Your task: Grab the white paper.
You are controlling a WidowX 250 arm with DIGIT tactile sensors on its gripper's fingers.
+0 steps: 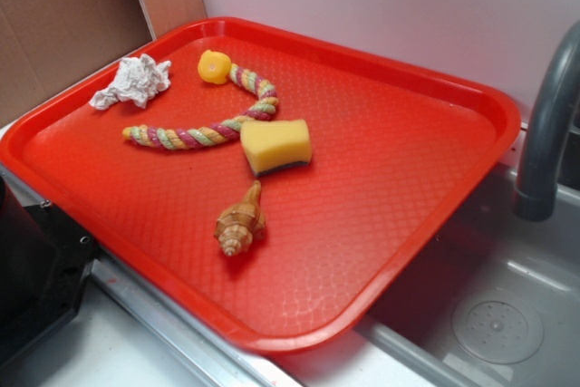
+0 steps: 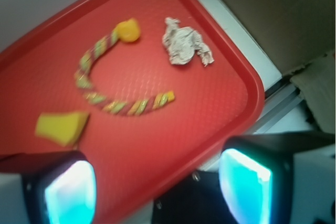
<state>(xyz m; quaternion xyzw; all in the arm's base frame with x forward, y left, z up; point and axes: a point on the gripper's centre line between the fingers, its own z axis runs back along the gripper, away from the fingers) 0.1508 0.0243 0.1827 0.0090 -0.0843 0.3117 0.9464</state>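
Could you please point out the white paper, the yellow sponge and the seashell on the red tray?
white paper (image 1: 136, 81): exterior view, middle of the crumpled wad.
yellow sponge (image 1: 275, 143): exterior view, centre of its top face.
seashell (image 1: 239, 222): exterior view, widest part of the body.

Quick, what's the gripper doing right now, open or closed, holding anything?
Gripper: open, fingers wide apart with nothing between them; the white paper lies untouched on the red tray.

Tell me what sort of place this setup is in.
Probably a toy kitchen sink counter: a grey faucet over a basin with a drain, and a red tray of small items, with cardboard backing behind.
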